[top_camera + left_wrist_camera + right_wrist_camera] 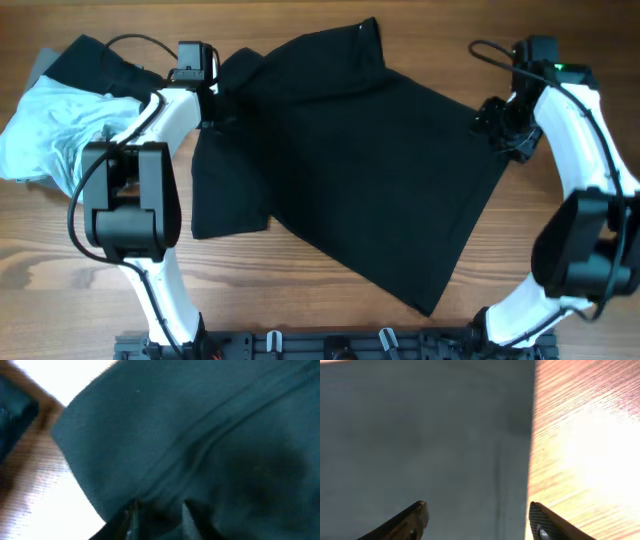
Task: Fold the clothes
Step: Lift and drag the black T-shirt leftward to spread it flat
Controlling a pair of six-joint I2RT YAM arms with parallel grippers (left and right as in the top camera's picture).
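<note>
A robot lab: two arms point(165, 110) mounted at a wooden table point(300, 300).

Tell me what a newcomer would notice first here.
A big black shirt sprawls across the middle of the wooden table. The left gripper and right gripper sit at its opposite sides. A pale heap of clothes lies beyond the left one.

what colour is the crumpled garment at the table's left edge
The crumpled garment is pale blue, and it shows best in the overhead view.
</note>
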